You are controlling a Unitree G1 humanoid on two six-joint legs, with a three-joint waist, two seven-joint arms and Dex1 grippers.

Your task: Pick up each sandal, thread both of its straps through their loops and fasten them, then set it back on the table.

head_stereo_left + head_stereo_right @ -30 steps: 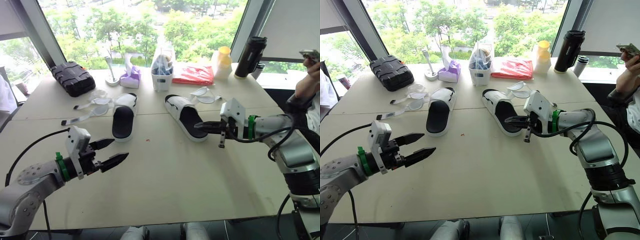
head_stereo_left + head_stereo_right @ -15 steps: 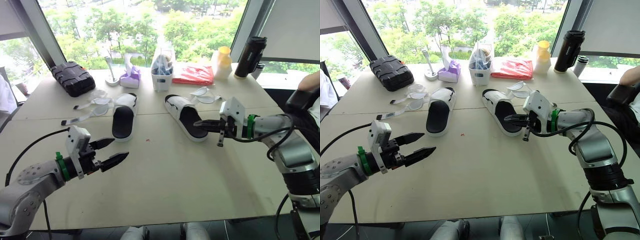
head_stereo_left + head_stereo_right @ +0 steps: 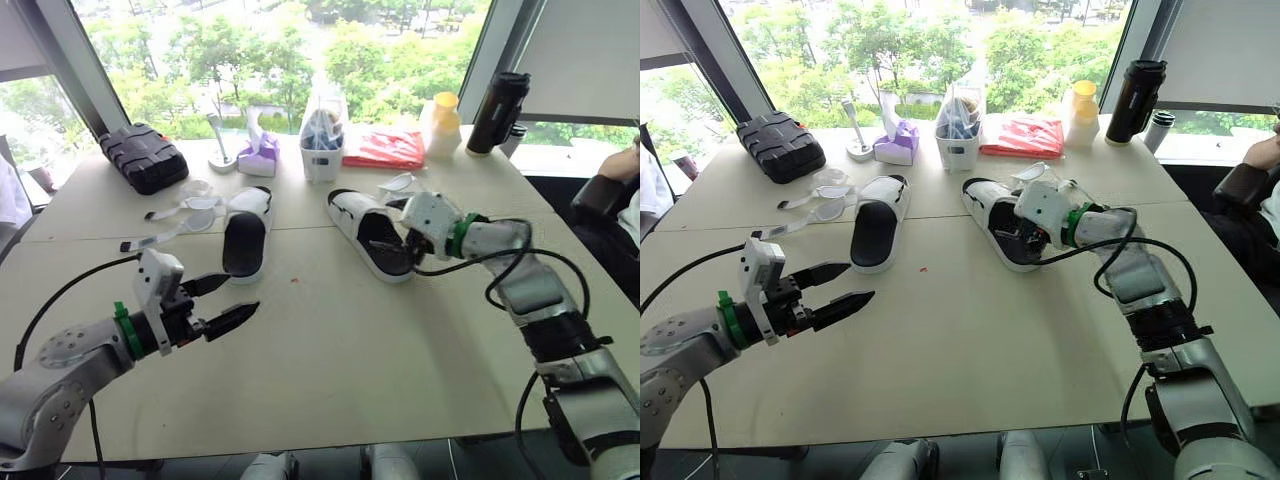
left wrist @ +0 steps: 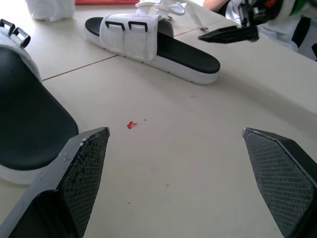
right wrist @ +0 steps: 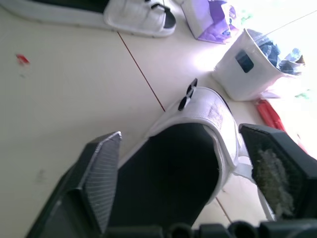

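Note:
Two white sandals with black footbeds lie on the table. The left sandal (image 3: 245,240) has loose straps (image 3: 175,220) trailing to its left. The right sandal (image 3: 368,228) has its straps (image 3: 402,184) lying behind it. My right gripper (image 3: 1023,238) hangs over the near end of the right sandal, open, with its fingers (image 5: 99,183) on either side of the footbed (image 5: 178,173). My left gripper (image 3: 215,305) hovers open above bare table in front of the left sandal, holding nothing.
Along the window edge stand a black case (image 3: 145,157), a purple tissue pack (image 3: 260,155), a white container (image 3: 322,150), a red packet (image 3: 385,150), a yellow-lidded bottle (image 3: 443,120) and a black flask (image 3: 497,110). A person's arm (image 3: 610,190) shows at the right edge.
My right gripper has swung left onto the near end of the right sandal and opened from shut. The left arm has stayed put. The person's raised hand has dropped from sight.

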